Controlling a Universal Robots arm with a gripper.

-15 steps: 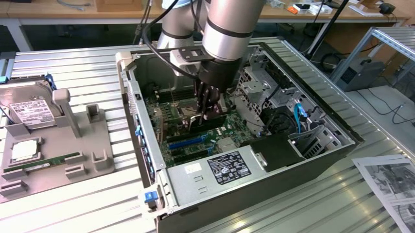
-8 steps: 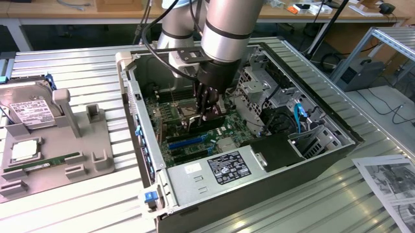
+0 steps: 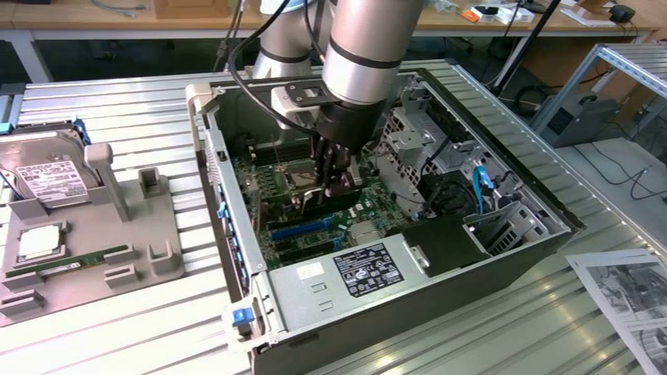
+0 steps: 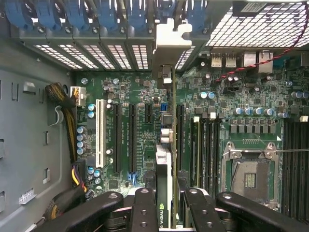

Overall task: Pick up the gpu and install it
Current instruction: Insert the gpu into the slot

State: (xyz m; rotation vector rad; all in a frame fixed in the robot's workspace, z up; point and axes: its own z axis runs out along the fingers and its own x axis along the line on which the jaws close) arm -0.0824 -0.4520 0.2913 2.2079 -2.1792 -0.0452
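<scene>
Exterior view: slatted metal desk [image 3: 115, 344] across the whole frame, open computer case [image 3: 215, 164] lying at centre. Silver robot arm [image 3: 367, 47] reaching from the top of the frame down into the case. Green motherboard [image 3: 273, 183] on the case floor, silver power supply [image 3: 360, 273] with a labelled face at lower centre. Grey holder [image 3: 156, 262] at the exterior view's left, on the desk just beside the case. Hard drive [image 3: 47, 178] upright in the holder's upper-left part, green memory stick [image 3: 73, 263] flat toward the lower left, square silver chip [image 3: 37, 242] between them. Printed sheets [image 3: 625, 301] at lower right.

Gripper [image 3: 339, 183] low inside the case, close over the motherboard. Wrist view: clamped on the gpu [image 4: 163, 169] between black fingers [image 4: 145, 208], card seen edge-on with a green logo on its edge. Silver bracket [image 4: 166, 48] end up against the rear slot openings, among blue clips [image 4: 72, 14]. Card in line with the long black slots [image 4: 131, 137], white slot [image 4: 100, 133] further to one side, processor socket [image 4: 251, 179] to the other. Seated in a slot or only just over it: cannot tell.
</scene>
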